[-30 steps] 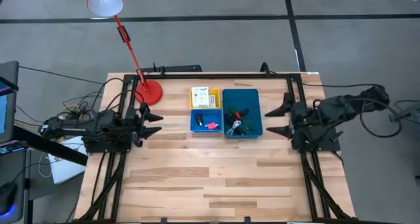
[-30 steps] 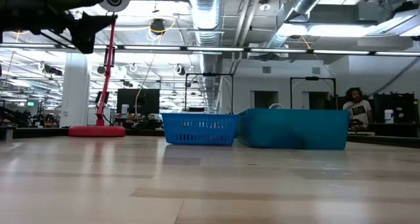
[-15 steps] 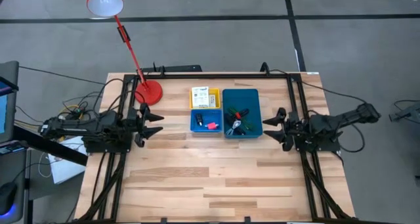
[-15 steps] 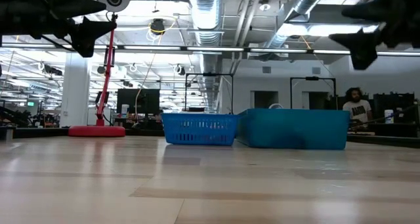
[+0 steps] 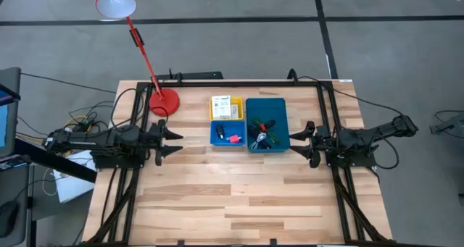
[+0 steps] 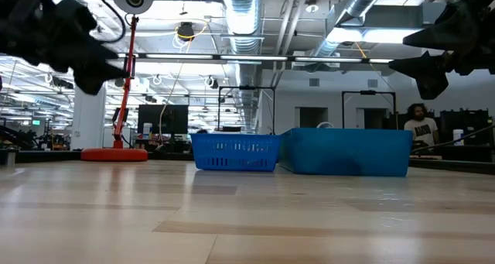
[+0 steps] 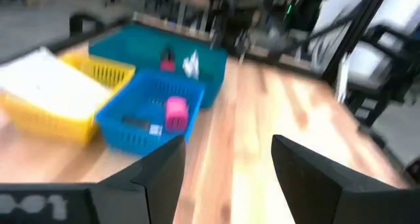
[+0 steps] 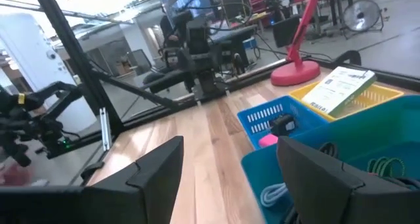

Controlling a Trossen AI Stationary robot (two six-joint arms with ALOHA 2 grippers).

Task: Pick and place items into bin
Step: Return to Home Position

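standing at the far left corner of the surface (image 5: 217,196) is a red desk lamp (image 5: 165,101), base near the yellow compartment (image 5: 214,101), stem leaning out past the edge. black frame rails (image 5: 239,83) run along the surface under both arms. loose cables (image 5: 81,121) lie off the left edge. a person (image 6: 422,129) sits in the room beyond, per the low view

the bin (image 5: 267,101) sits at the far middle, between the arms, bare boards on either side. yellow compartment: a white labelled flat box (image 5: 226,108) lying across its top. small blue compartment (image 5: 214,140): a pink piece (image 5: 233,138) and a dark item (image 5: 221,130). large teal compartment (image 5: 285,113): a green cord (image 5: 256,126), black-and-red clip-like pieces (image 5: 265,122), a white cable (image 5: 258,140)

left gripper (image 5: 178,143) hangs left of the bin, apart from it, fingers spread, empty. right gripper (image 5: 296,143) hangs just beside the teal compartment's right wall, fingers spread, empty
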